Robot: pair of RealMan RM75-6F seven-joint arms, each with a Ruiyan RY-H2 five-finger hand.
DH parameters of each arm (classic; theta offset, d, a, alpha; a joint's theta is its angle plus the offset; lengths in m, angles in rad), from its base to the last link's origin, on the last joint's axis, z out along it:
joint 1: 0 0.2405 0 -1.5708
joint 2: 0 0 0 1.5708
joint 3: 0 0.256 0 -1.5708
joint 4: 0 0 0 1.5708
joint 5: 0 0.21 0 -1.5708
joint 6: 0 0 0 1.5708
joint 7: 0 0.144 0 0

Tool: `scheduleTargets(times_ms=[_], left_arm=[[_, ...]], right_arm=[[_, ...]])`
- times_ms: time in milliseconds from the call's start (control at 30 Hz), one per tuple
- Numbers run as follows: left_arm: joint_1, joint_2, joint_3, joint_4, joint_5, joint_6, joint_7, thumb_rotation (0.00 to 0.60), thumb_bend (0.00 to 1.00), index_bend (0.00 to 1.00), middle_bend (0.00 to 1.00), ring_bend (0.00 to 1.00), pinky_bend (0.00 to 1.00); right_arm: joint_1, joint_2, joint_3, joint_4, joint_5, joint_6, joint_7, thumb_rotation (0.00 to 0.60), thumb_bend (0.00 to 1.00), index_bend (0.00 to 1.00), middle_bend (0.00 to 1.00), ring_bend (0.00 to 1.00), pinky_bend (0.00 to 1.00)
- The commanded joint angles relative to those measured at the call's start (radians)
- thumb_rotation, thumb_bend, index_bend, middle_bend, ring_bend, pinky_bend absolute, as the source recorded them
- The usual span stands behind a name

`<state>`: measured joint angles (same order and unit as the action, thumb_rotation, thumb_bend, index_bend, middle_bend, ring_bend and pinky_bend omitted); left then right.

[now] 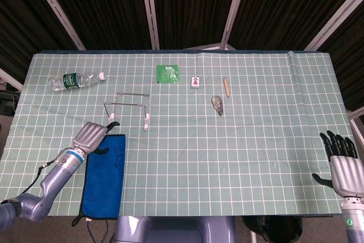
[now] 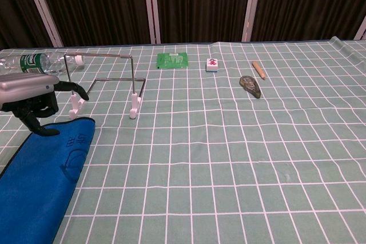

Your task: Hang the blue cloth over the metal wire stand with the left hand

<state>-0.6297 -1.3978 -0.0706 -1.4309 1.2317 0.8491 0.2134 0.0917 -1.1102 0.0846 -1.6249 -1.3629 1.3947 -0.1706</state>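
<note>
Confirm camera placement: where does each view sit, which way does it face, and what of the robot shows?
Head view: high, looking steeply down on the whole table; shows left hand with its forearm and right hand.
Chest view: low at the near edge, looking across the table toward the dark curtains; shows only the left hand, above the blue cloth.
Shared: left hand, blue cloth, metal wire stand, bottle.
</note>
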Motion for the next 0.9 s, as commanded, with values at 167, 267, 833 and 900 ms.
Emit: scheduleTargets(times_ms=[167,267,833,900], left_arm=[[-0.017,-0.056,-0.003,0.062,-0.024,-0.016,0.015,0.600,0.37,0.26,0.91,0.93,1.00],[-0.021,-0.072,-0.003,0.083,-0.028,-0.021,0.011,0.600,0.38,0.27,0.91,0.93,1.00],[-0.046,-0.147,-0.006,0.167,-0.048,-0.054,-0.012,0.600,0.42,0.33,0.91,0.92,1.00],[-0.046,-0.151,-0.004,0.173,-0.043,-0.048,-0.009,0.600,0.42,0.33,0.91,0.92,1.00]], right_arm=[[0.003,-0.004,-0.001,0.004,0.004,-0.006,-0.004,0.600,0.00,0.00,0.00,0.00,0.00],[0.004,-0.005,-0.001,0.006,0.005,-0.007,-0.005,0.600,0.00,0.00,0.00,0.00,0.00],[0.010,-0.010,0.003,0.016,0.022,-0.018,-0.007,0.600,0.00,0.00,0.00,0.00,0.00],[0.010,-0.010,0.002,0.017,0.023,-0.019,-0.008,0.600,0.00,0.00,0.00,0.00,0.00]])
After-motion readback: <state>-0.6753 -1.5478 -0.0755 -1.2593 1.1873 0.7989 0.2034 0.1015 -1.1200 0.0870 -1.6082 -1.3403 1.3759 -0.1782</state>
